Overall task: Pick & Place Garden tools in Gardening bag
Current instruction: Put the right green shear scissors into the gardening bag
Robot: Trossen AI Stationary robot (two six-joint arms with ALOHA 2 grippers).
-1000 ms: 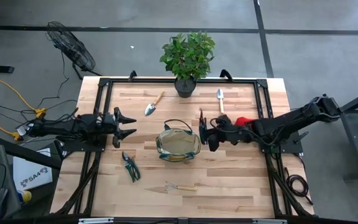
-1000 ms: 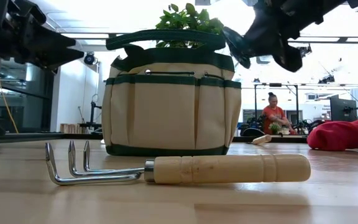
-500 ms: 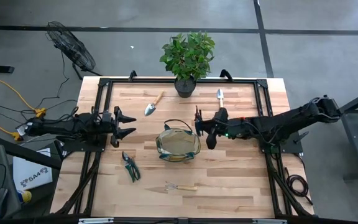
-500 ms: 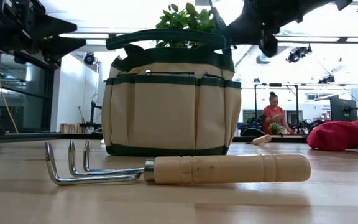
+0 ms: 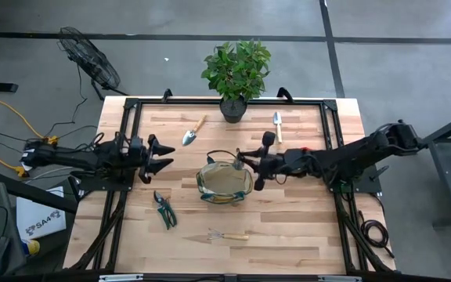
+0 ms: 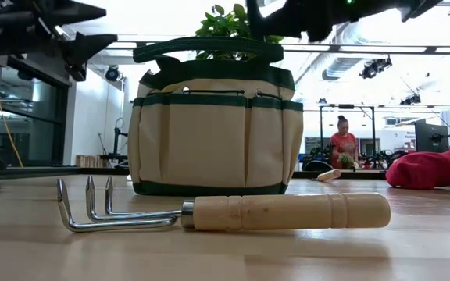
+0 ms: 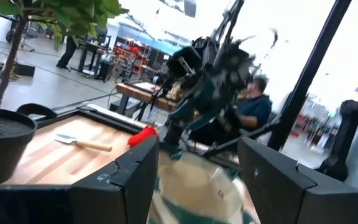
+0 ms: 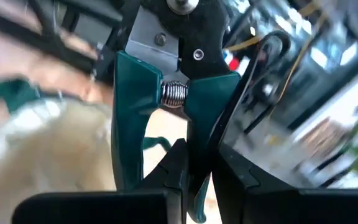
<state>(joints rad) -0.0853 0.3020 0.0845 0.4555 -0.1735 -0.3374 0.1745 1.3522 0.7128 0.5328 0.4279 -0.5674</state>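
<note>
The tan gardening bag (image 5: 224,182) with green trim stands upright mid-table (image 6: 213,133). My right gripper (image 5: 258,163) is shut on dark pruning shears with teal handles (image 8: 129,118), above the bag's right rim. My left gripper (image 5: 160,156) is open and empty left of the bag; its fingers frame the left wrist view (image 7: 197,180). A second pair of shears (image 5: 164,209) and a hand fork (image 5: 225,235) lie near the front. Two trowels (image 5: 193,131) (image 5: 277,125) lie at the back. The red bundle (image 6: 432,169) lies right of the bag. My right gripper pinches the shears between its two fingers (image 8: 104,208) at the teal handles (image 8: 194,168), below the spring (image 8: 174,94). The fingers come level from the table's right. The shears' pivot end points away from the gripper toward the bag. The shears are lifted clear of table and bag.
A potted green plant (image 5: 236,70) stands at the table's far edge behind the bag. A black frame (image 5: 131,106) runs round the tabletop. A person (image 6: 342,140) sits in the room behind the table, another shows in the left wrist view (image 7: 253,109).
My right gripper has carried the shears toward the table's left and upward, from beside the red bundle to above the bag's right rim. My left gripper has risen a little and stays open.
</note>
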